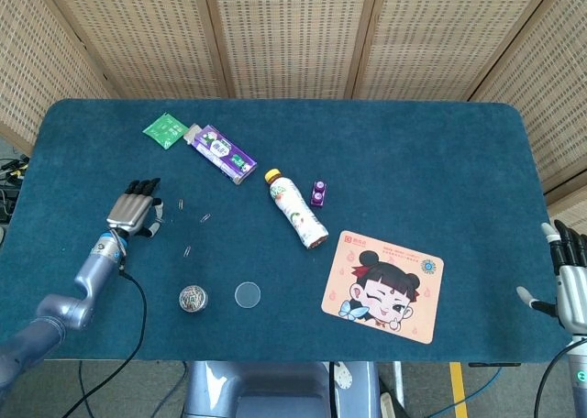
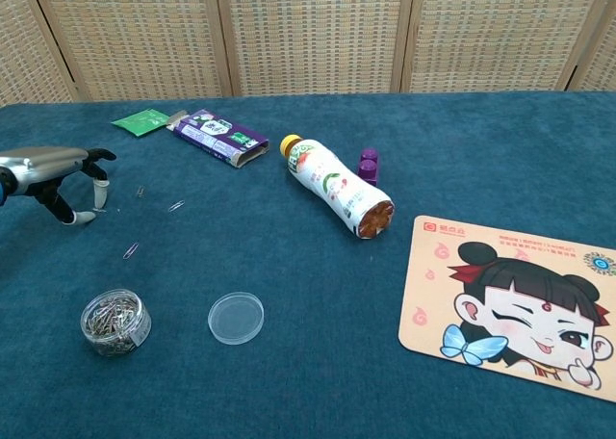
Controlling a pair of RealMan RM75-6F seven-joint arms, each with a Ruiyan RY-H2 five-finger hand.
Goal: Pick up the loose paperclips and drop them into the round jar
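The round clear jar [image 1: 193, 299] [image 2: 115, 321], full of paperclips, stands open near the table's front left, with its clear lid [image 1: 247, 294] [image 2: 236, 318] lying to its right. Loose paperclips lie on the blue cloth beyond it: one [image 2: 130, 250] [image 1: 187, 251] closest to the jar, another [image 2: 176, 206] [image 1: 205, 218] and a third [image 2: 141, 191] [image 1: 181, 203] further back. My left hand [image 1: 133, 212] [image 2: 58, 169] arches over the cloth at the far left, fingertips down around a further paperclip [image 2: 96, 209], thumb and fingertip nearly together. My right hand [image 1: 570, 276] hangs off the table's right edge, holding nothing.
A drink bottle [image 1: 296, 209] [image 2: 337, 186] lies on its side mid-table, a small purple object [image 1: 318, 193] beside it. A purple carton [image 1: 220, 152] and a green packet [image 1: 165, 129] lie at the back left. A cartoon mouse pad [image 1: 383, 286] lies front right.
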